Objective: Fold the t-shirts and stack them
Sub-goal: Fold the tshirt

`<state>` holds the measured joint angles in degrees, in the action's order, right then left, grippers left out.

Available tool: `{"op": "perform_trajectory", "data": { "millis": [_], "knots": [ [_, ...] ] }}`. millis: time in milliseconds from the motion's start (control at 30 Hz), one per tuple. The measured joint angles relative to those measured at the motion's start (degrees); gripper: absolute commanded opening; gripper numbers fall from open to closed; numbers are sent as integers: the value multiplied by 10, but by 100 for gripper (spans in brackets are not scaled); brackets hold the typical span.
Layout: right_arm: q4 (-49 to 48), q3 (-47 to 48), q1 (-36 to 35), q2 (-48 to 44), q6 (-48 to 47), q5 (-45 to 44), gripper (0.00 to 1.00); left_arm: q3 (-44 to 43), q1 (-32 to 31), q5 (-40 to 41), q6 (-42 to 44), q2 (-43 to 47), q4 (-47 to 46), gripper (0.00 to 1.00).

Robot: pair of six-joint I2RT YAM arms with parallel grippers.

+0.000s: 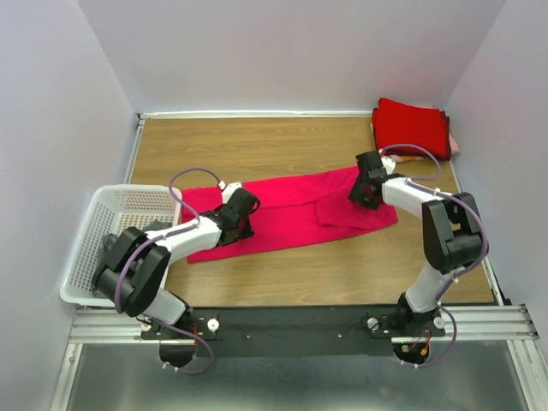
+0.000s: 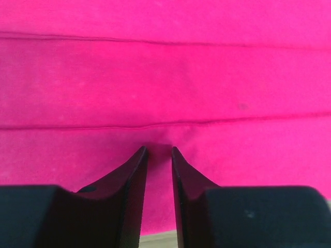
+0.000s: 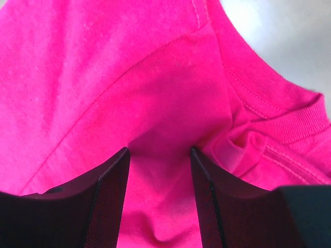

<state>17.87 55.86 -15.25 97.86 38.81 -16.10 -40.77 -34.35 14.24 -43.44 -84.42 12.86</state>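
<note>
A bright pink-red t-shirt (image 1: 291, 210) lies spread as a long band across the middle of the wooden table. My left gripper (image 1: 240, 214) is down on its left part. In the left wrist view its jaws (image 2: 158, 152) stand nearly closed over the pink cloth (image 2: 165, 77) near its front edge. My right gripper (image 1: 366, 190) is at the shirt's far right corner. In the right wrist view it (image 3: 159, 152) stands part open at a bunched fold of the cloth (image 3: 129, 77) beside the ribbed collar (image 3: 289, 113). Folded deeper red shirts (image 1: 411, 127) are stacked at the back right.
A white lattice basket (image 1: 111, 231) stands at the left table edge, next to the left arm. White walls close in the table on the left, back and right. Bare wood (image 1: 257, 145) shows behind the shirt.
</note>
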Motion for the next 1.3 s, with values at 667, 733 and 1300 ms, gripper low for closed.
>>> {"op": "perform_trajectory", "data": {
  "millis": [667,733,1300],
  "knots": [
    [65,454,2,323,-221,13,59,-41,-211,-31,-96,-45,0,28],
    [76,499,0,349,-243,16,65,-56,-229,-41,-96,-58,3,29],
    [122,721,-25,444,-324,-27,89,-210,-109,-24,-9,-12,60,47]
  ]
}}
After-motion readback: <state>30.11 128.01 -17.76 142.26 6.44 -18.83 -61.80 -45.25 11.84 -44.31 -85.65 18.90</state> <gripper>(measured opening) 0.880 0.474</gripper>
